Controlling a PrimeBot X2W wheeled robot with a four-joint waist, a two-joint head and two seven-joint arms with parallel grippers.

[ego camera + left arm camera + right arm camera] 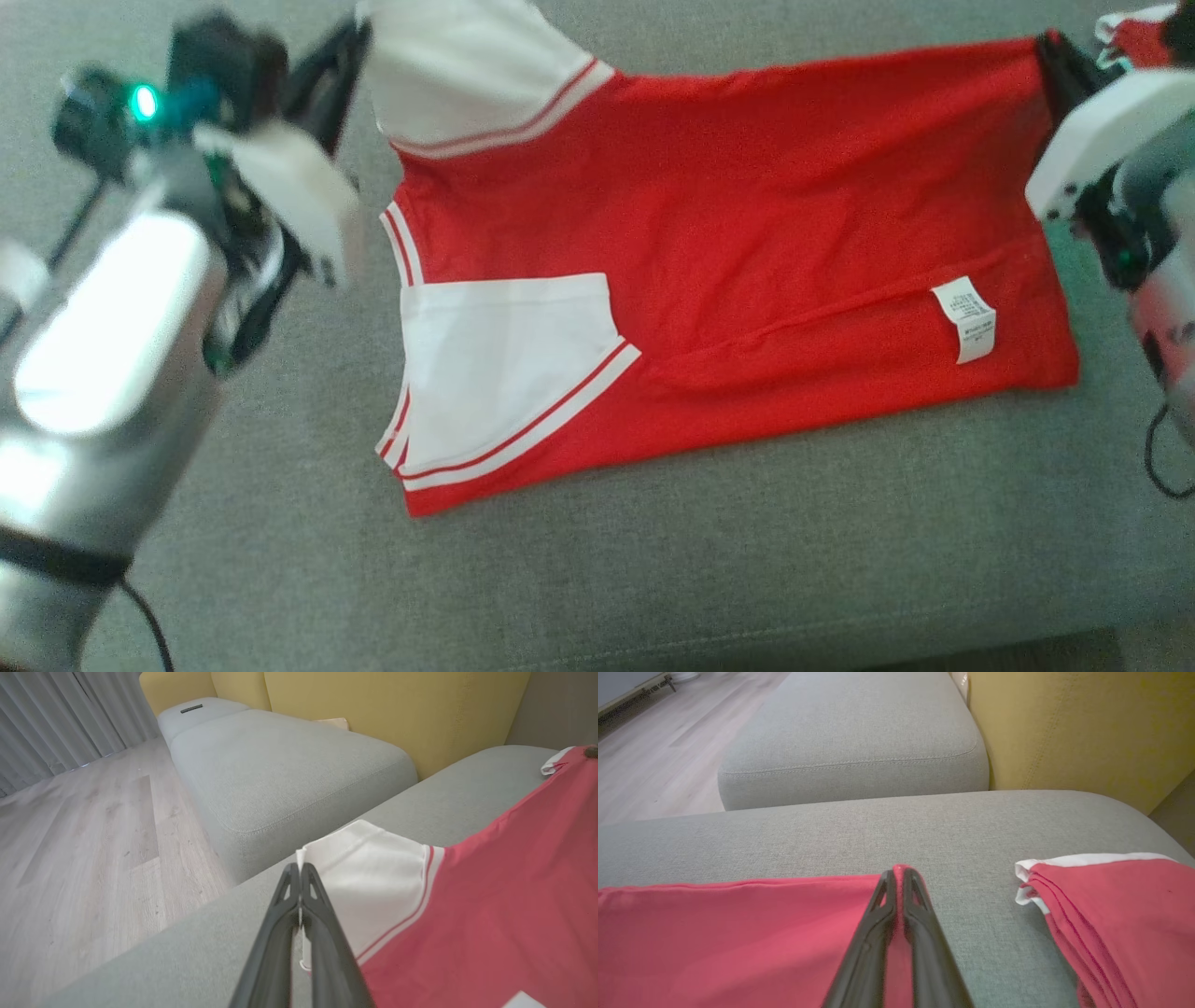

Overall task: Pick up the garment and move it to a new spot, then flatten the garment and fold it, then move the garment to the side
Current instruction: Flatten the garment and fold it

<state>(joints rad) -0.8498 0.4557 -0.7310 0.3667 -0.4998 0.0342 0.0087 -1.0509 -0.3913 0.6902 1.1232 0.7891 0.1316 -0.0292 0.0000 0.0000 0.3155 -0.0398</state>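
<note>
Garment [747,215] lies spread on the sofa [653,579]. Left fingers [275,924] are closed tight on its white sleeve [373,882], right fingers [927,933] on the far red corner [1022,58]. For a clean fold, I think both should lift together, keeping the edge taut and level.

Garment [747,233] red, sleeves white with thin red-and-white stripe trim, neckline striped the same. Label [966,319] white, grey print. Cushion [653,579] grey, flecked weave. Backrest [373,709] mustard yellow. Floor [84,835] pale wood grain. Curtain [56,714] grey. Other shirt [1125,914] red, white edge. Left gripper [299,870] and right gripper [899,875] black. Light [143,101] on left arm green.
</note>
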